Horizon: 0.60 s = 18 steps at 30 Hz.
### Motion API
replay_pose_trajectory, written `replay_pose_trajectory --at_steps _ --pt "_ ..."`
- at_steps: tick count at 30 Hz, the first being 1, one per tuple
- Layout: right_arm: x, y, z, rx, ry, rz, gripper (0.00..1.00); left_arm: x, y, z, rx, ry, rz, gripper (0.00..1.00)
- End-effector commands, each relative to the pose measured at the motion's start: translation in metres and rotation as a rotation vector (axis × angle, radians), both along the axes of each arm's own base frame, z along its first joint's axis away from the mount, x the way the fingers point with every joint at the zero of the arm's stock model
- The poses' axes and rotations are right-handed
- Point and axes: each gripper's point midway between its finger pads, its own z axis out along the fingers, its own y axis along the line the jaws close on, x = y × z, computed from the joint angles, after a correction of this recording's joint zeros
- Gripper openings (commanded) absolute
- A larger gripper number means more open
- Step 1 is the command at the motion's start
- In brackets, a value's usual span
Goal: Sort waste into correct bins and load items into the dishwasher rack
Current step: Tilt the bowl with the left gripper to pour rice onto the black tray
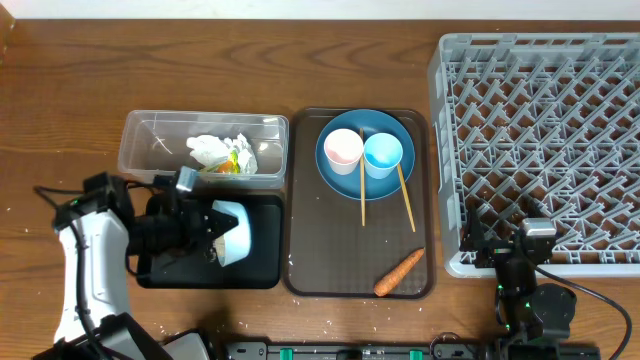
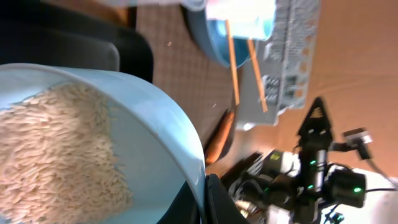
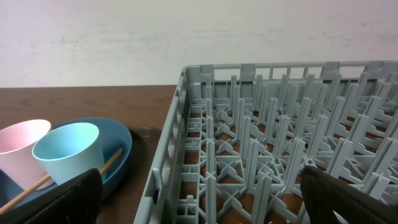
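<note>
My left gripper is shut on the rim of the white bowl, which it holds tipped on its side over the black tray. In the left wrist view the bowl holds a heap of rice, and a black finger presses its edge. Crumpled paper with a green-yellow wrapper lies in the clear tub. The blue plate carries the pink cup, the light-blue cup and two chopsticks. A carrot piece lies nearby. My right gripper stands open at the dishwasher rack's front edge.
The plate, chopsticks and carrot rest on a brown serving tray between the bins and the rack. The right wrist view shows the rack's pegs straight ahead and both cups to the left. A few white grains lie on the brown tray.
</note>
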Motion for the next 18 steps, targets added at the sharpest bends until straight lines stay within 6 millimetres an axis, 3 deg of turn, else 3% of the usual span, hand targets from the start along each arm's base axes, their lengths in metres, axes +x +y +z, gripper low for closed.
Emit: replay_pose_trajectory --at_steps 1,5,18 --pt "0.000 -0.001 0.000 0.002 -0.001 -0.003 0.99 0.007 0.004 0.017 -0.075 -0.124 0.038 0.06" --pt "0.000 -0.001 0.000 0.002 -0.001 -0.003 0.99 0.007 0.011 0.020 -0.109 -0.120 0.092 0.06" --pt "0.000 -0.001 0.000 0.002 -0.001 -0.003 0.99 0.003 0.006 0.030 -0.188 -0.090 0.122 0.06"
